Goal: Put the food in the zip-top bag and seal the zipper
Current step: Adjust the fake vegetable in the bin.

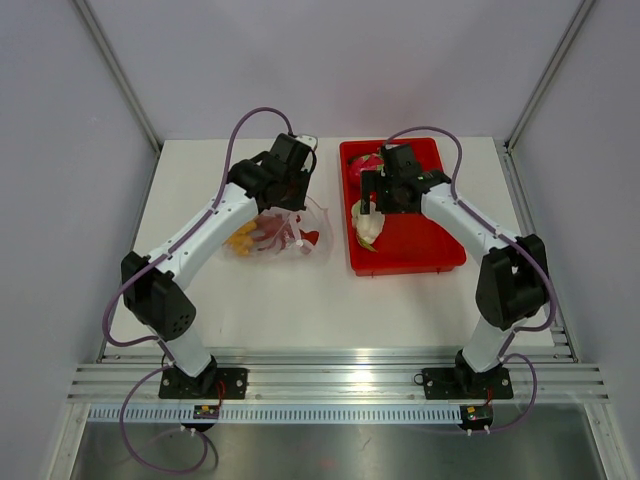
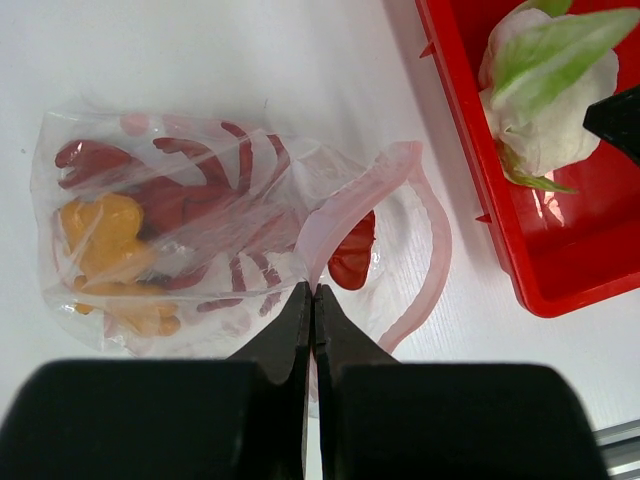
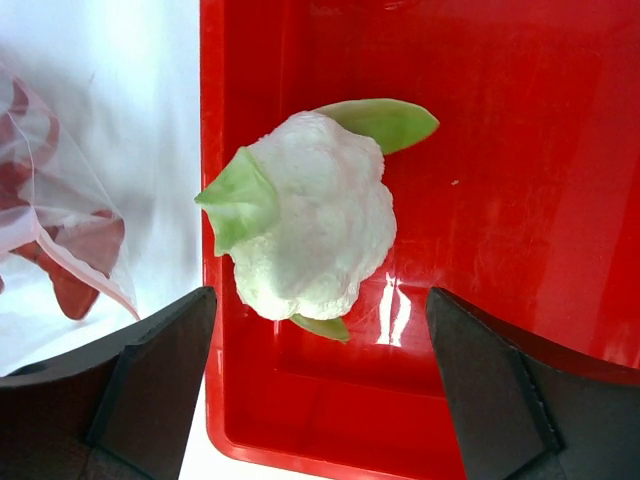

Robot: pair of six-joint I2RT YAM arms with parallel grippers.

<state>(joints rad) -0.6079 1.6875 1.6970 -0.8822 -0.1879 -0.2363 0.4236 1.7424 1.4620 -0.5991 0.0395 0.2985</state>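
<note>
Left jaws clamped on zipper [image 2: 345,200] of zip-top bag [image 2: 200,215]; right jaws apart above cauliflower [image 3: 320,240] in red tray [image 3: 520,150]

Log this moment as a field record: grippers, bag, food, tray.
left gripper: shut on the bag near its mouth
right gripper: open, straddling the cauliflower
bag: lying on the table, left of the tray
bag contents: chilies and an orange piece
zipper: unsealed, mouth gaping
cauliflower: in the tray, not yet bagged
</note>
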